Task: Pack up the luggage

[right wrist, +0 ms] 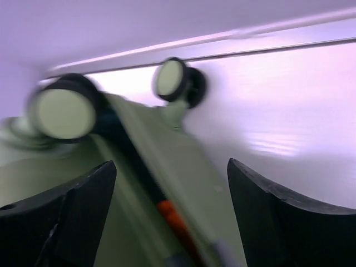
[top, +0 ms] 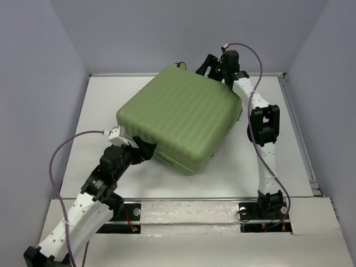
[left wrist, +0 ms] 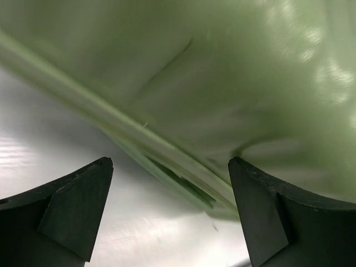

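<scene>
Lying flat and not fully shut mid-frame in the top view, the large light green ribbed hard-shell suitcase (top: 183, 119) sits at an angle on the white counter (top: 94, 117). Something dark and orange shows in the gap between the shells, so the step looks like working the nearly closed case at its edge. Whether that's opening it or zipping it up, can't tell.

L gripper (top: 146, 151) is at the case's lower-left edge, fingers wide w/ nothing between them. Its wrist view has the pale shell seam (left wrist: 139, 133) running diagonally just ahead.

R gripper (top: 208, 67) is at the upper-right corner, fingers also spread, holding nothing. The small black wheels (right wrist: 179, 78) are just ahead, view blurred. An orange bit (right wrist: 172, 217) sits inside the gap, too blurred to say what.

Next move prob. needs one set of fingers lined up on the seam or pull, then closed on it, w/ the other arm bracing so the case doesn't slide.
</scene>
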`<state>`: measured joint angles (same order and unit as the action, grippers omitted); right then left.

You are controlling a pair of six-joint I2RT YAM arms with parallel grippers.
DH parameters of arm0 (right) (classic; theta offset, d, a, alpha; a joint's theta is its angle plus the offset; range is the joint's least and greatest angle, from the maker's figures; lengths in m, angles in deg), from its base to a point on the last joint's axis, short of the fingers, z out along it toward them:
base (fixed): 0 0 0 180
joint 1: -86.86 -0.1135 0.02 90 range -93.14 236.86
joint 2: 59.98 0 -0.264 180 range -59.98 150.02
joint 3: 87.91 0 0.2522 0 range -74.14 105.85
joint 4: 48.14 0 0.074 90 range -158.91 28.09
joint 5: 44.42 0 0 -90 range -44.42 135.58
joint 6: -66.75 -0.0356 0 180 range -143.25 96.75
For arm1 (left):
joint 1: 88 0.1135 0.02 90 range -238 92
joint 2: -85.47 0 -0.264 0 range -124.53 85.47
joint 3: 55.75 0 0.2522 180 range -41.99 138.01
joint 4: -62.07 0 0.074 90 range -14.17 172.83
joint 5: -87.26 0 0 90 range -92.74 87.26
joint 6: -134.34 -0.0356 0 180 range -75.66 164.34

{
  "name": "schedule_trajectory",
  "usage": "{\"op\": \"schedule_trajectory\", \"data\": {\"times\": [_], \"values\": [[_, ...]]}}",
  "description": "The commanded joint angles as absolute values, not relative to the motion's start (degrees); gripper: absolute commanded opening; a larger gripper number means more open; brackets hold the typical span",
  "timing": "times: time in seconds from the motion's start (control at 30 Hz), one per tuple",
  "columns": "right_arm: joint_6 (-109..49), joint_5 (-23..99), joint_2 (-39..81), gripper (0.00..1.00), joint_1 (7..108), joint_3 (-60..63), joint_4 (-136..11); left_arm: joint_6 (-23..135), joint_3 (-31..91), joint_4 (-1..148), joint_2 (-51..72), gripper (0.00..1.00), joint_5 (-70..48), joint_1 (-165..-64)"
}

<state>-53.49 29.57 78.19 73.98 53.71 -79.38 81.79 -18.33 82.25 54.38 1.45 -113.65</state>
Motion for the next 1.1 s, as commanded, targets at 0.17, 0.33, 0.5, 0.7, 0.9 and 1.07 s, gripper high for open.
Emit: {"op": "schedule_trajectory", "data": {"times": [0.17, 0.33, 0.5, 0.7, 0.9, 1.07], "values": [[-55.24, 9.63, 65.71, 1.00, 63.65, 53.04, -78.95, 80.65, -11.42, 80.58, 59.81, 0.98, -4.24, -119.38], [-55.86, 4.63, 62.81, 0.98, 68.31, 57.07, -81.33, 77.12, -6.40, 81.46, 56.56, 0.98, -1.86, -119.38], [-46.56, 8.64, 51.14, 0.73, 70.52, 50.59, -84.31, 75.89, -5.69, 79.09, 53.66, 0.98, -4.59, -119.38], [-44.34, 40.41, 20.51, 0.07, 70.52, 10.61, -82.13, 68.62, 9.54, 81.27, 46.83, 0.99, 8.13, -119.21], [-49.08, 49.97, 0.60, 0.07, 72.36, -19.63, -78.52, 64.47, 29.01, 82.25, 29.33, 0.99, 8.35, -113.69], [-50.32, 51.90, -5.92, 0.07, 72.36, -29.48, -79.57, 68.06, 33.07, 80.84, 18.43, 0.99, -4.65, -101.55]]}}
